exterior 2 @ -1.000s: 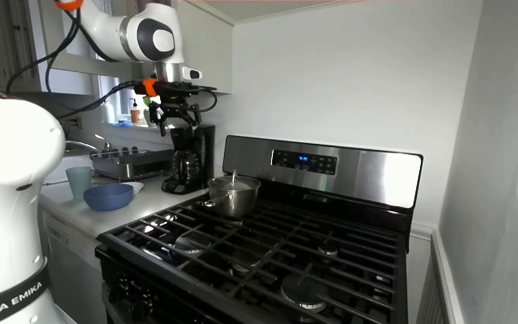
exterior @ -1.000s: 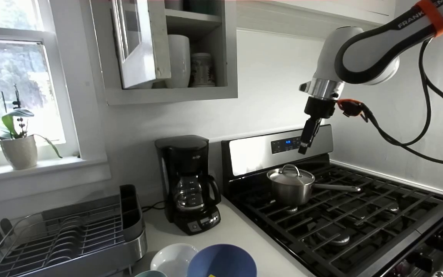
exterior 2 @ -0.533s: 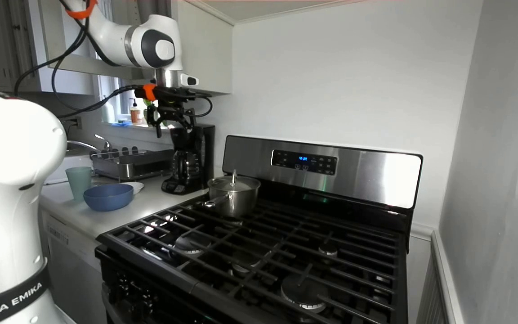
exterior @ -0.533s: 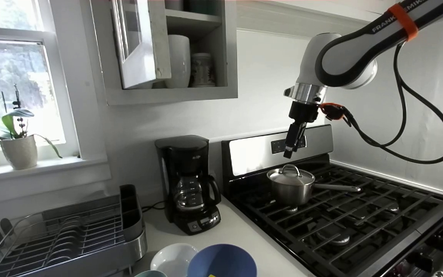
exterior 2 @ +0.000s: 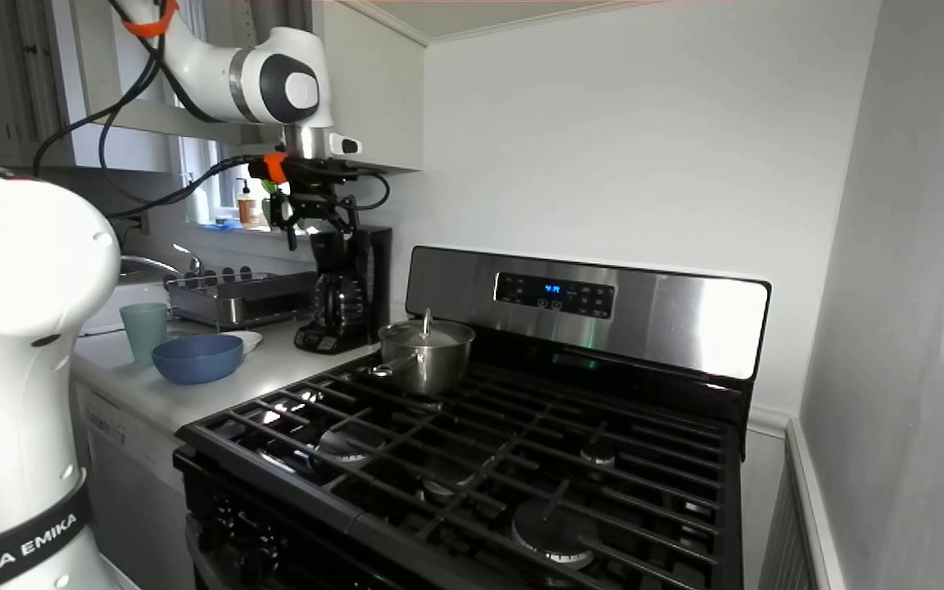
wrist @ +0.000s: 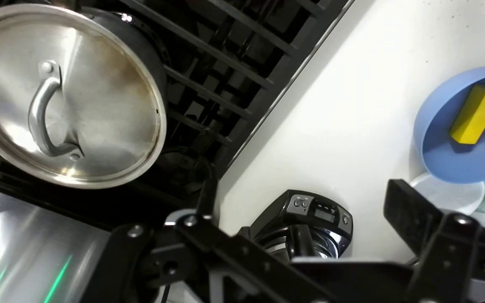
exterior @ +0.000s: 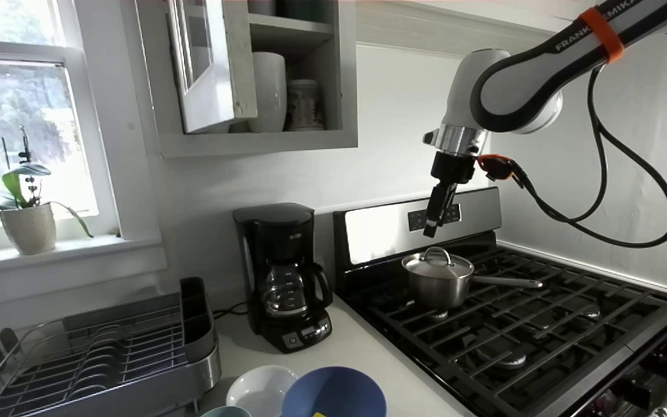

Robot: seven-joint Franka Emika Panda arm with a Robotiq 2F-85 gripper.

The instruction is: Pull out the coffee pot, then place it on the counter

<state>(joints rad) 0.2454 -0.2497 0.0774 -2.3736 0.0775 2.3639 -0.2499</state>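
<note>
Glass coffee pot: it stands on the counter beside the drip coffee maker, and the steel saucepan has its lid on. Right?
No: the glass coffee pot sits in the drip coffee maker, not on the counter beside it, as both exterior views show. The steel saucepan does have its lid on.

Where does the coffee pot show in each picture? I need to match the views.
In an exterior view: coffee pot, left of centre, below mid-height, in the coffee maker.
In an exterior view: coffee pot, left of centre, near mid-height.
In the wrist view: coffee pot, right of centre, low, partly hidden.
Shared landmark: lidded saucepan, right of the coffee pot in both exterior views, upper left in the wrist view.
</note>
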